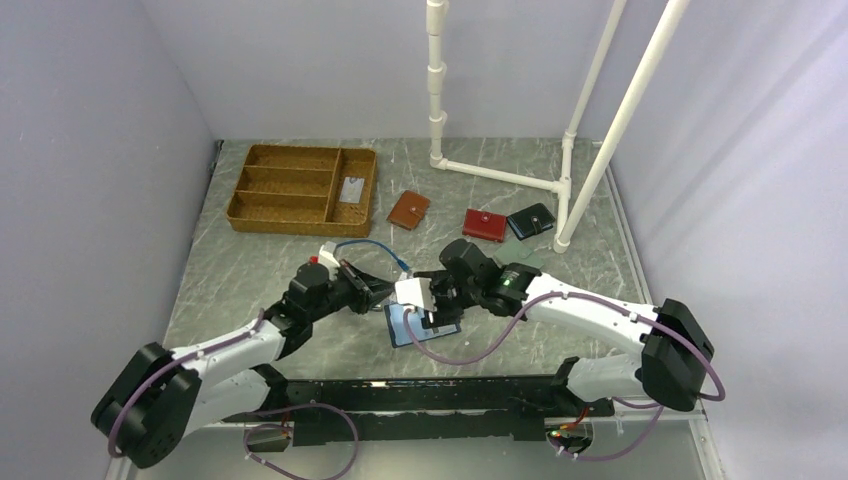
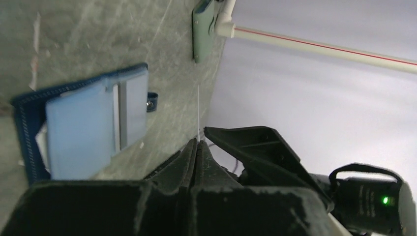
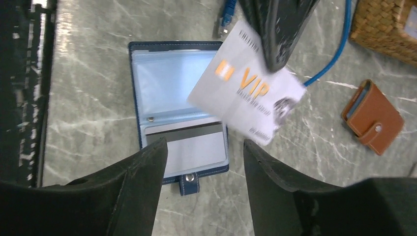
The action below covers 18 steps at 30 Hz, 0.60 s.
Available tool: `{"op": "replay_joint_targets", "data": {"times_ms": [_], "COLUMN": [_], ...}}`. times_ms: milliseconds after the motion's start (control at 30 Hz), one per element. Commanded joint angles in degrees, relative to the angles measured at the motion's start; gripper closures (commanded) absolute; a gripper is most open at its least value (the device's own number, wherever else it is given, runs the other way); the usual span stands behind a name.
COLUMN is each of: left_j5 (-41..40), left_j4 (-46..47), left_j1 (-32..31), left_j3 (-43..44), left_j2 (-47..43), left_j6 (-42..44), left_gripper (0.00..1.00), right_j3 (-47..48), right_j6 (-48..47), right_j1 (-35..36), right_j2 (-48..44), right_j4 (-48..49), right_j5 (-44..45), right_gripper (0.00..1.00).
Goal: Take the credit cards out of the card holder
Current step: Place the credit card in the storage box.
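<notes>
The card holder (image 3: 147, 83) is seen laid open flat on the table (image 3: 88, 73) between the arms, long axis running toward the right gripper (image 3: 205, 147), snap tab (image 3: 189, 183) at that near end; a VIP card (image 3: 246, 96) is held above it, long axis slanted; a second card (image 3: 192, 147) is shown in the near pocket; from the left wrist the VIP card (image 2: 198, 113) appears only edge-on, as a thin line; the left gripper (image 2: 196, 143) is clamped on it; the right gripper's fingers are spread, nothing held.

Probably a lab: walled test table (image 1: 230, 262).
</notes>
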Motion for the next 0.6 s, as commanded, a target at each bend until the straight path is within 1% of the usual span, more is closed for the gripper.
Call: {"op": "replay_joint_targets", "data": {"times_ms": [0,100,167,267,333,433,567], "left_j5": [1.7,6.2,8.1,7.9,7.0,8.4,9.4], "left_j4": [-5.0,-7.7,-10.6,-16.1,-18.2,-16.8,-17.4], "left_j1": [4.0,6.8,8.5,11.2,13.4,17.1,21.3], "left_j3": [-1.1,-0.5,1.0,3.8,5.6,7.9,13.0], "left_j2": [-5.5,-8.1,-9.1,-10.4,-10.7,-10.0,-5.8], "left_j6": [18.1,30.0,36.1,44.8,48.9,54.7,59.4], "left_gripper": [1.00,1.00,1.00,1.00,1.00,1.00,1.00], "right_j3": [4.5,6.1,6.8,6.9,6.9,6.9,6.9], "right_j6": [-2.2,-3.7,-4.3,-4.6,-4.6,-4.5,-4.5], "right_j1": [-3.3,-6.4,-8.4,-9.4,-9.8,-9.9,-9.9], "right_j2": [-1.1,-1.2,-1.1,-1.2,-1.1,-0.6,-0.1], "right_j4": [-8.2,-12.0,-13.7,-14.4,-14.4,-14.5,-14.6], "right_j5": [-11.4,-16.9,-19.3,-20.3,-20.5,-20.3,-20.1], "right_gripper": [0.37,0.35,0.34,0.33,0.33,0.33,0.33]}}
